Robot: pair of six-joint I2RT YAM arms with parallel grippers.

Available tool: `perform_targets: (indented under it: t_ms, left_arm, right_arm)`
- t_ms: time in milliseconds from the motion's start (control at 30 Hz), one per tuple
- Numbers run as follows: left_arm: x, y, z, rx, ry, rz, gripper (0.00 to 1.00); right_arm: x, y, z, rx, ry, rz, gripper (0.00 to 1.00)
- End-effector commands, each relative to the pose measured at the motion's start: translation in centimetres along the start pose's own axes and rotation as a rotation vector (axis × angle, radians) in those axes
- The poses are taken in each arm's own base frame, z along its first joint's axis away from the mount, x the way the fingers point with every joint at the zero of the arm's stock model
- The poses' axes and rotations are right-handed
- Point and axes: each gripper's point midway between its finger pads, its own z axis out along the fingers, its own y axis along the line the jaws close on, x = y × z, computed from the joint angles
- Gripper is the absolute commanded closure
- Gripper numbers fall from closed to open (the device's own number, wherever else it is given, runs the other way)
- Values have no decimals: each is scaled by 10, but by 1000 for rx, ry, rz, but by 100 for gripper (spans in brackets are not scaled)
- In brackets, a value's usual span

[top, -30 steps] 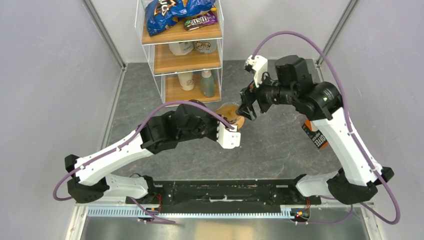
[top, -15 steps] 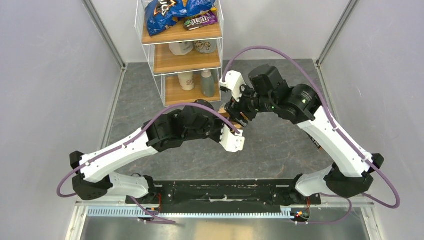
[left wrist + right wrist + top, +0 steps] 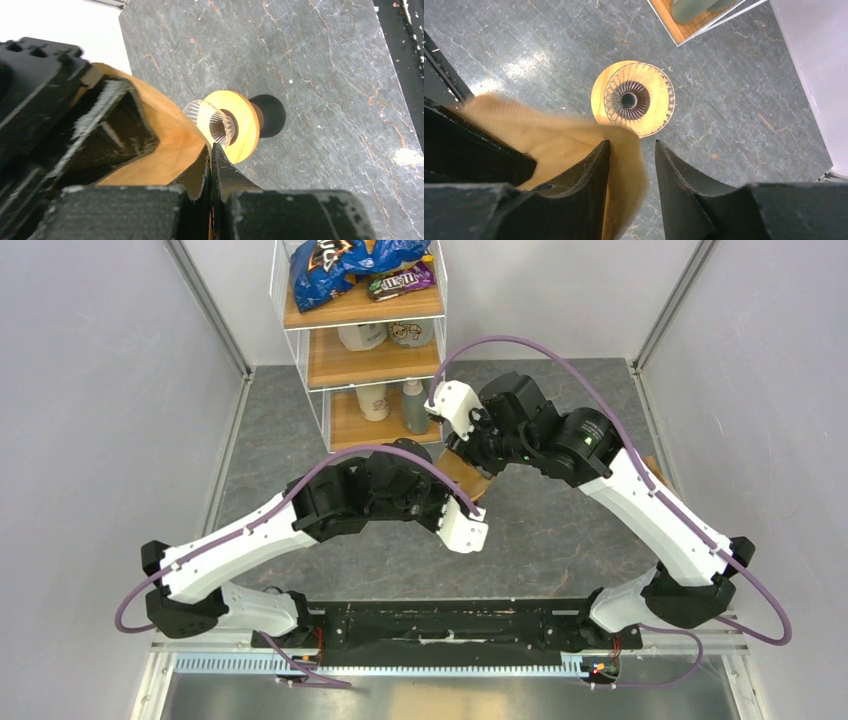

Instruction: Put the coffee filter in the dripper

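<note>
Currently at the handover step, above the table (image 3: 734, 150): clenching one coffee filter (image 3: 167, 145) in the left gripper (image 3: 211, 159), up over the single empty dripper (image 3: 634, 100) standing below. Straddling the filter's free edge with the right gripper (image 3: 632, 150), jaws apart, paper against one finger, not pinched as far as can be judged. Next, probably: calls for a pinch there, a spreading of the cone, then a lowering, point first, into the glass. Counting: one filter, one dripper, two grippers.
</note>
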Motion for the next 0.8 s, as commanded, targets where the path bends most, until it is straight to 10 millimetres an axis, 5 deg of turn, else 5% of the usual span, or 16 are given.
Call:
perform_targets:
  t_ms: [0,267,533,767]
  left_arm:
    - [-8,-8,-4,61,-27,61,98]
    - [-4,-9,-3,73,-3,71,98]
    - [1,-11,0,90,21,80,98]
    - [1,-12,3,103,25,69,98]
  right_arm:
    - [-26,-21,-15,94,-89,14,56]
    - [-17,-28,-12,134,-65,31,65]
    - [-18,-33,-18,105,-90,89,41]
    - [-31,-18,-35,10,-143,61,44]
